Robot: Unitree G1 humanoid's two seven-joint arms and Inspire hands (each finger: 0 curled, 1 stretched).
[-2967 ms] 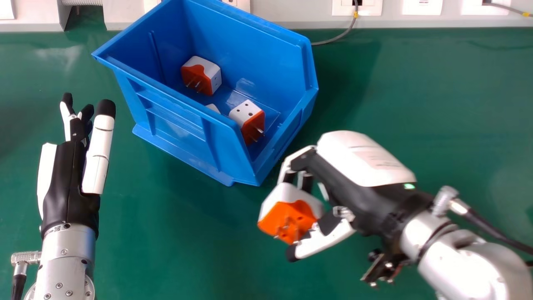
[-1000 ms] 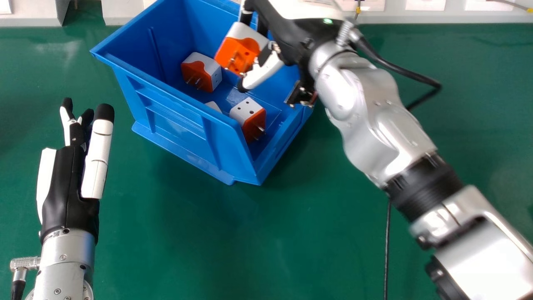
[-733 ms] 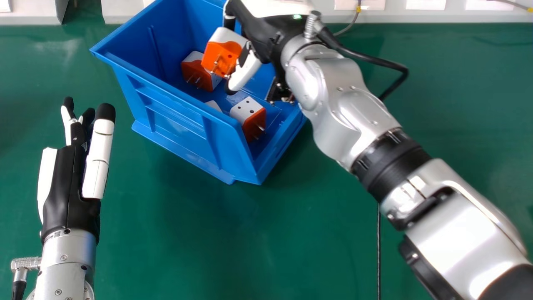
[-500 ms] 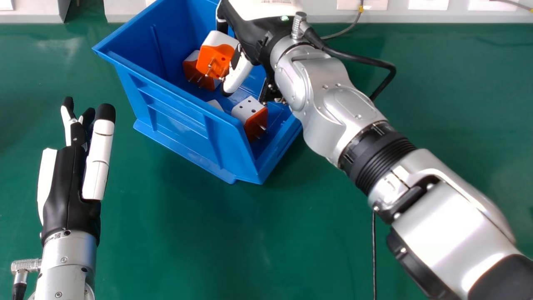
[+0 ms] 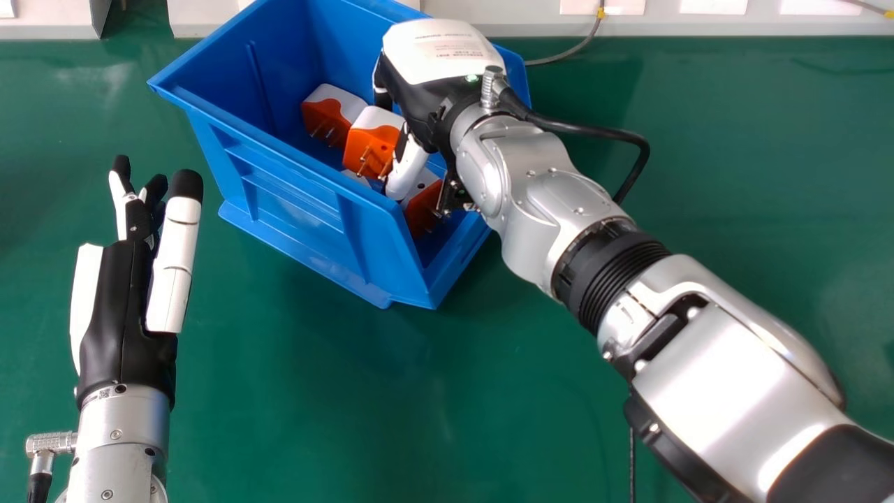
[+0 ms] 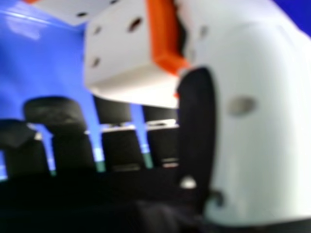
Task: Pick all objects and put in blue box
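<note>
The right hand (image 5: pixel 443 59), high in the middle of the head view, has its thumb and fingers closed on 1 orange-and-white plug adapter (image 5: pixel 372 143), holding it inside the blue box (image 5: pixel 314 213). Its pale back faces up and its fingers point down past the rim, with the thumb slanting toward the viewer along the adapter's side. Behind it the silver right arm (image 5: pixel 559 202) runs on a long diagonal to the lower right corner, crossing over the box's right end. In the right hand view, I can see the thumb pressed up by the adapter, the dark fingers opposite. Around the held piece there's company: 1 adapter (image 5: pixel 328 115) just to its left, prongs showing, another (image 5: pixel 422 209) to its lower right, half covered by the thumb, and a white corner (image 5: pixel 356 177) peeping over the near wall, which hides the rest. The hand and wrist block part of the box's far right side. A black cable (image 5: pixel 632 140) loops off the wrist. Over at the left, the left hand (image 5: pixel 119 307) sits above the green table (image 5: pixel 279 391), its fingers extended and holding nothing.
</note>
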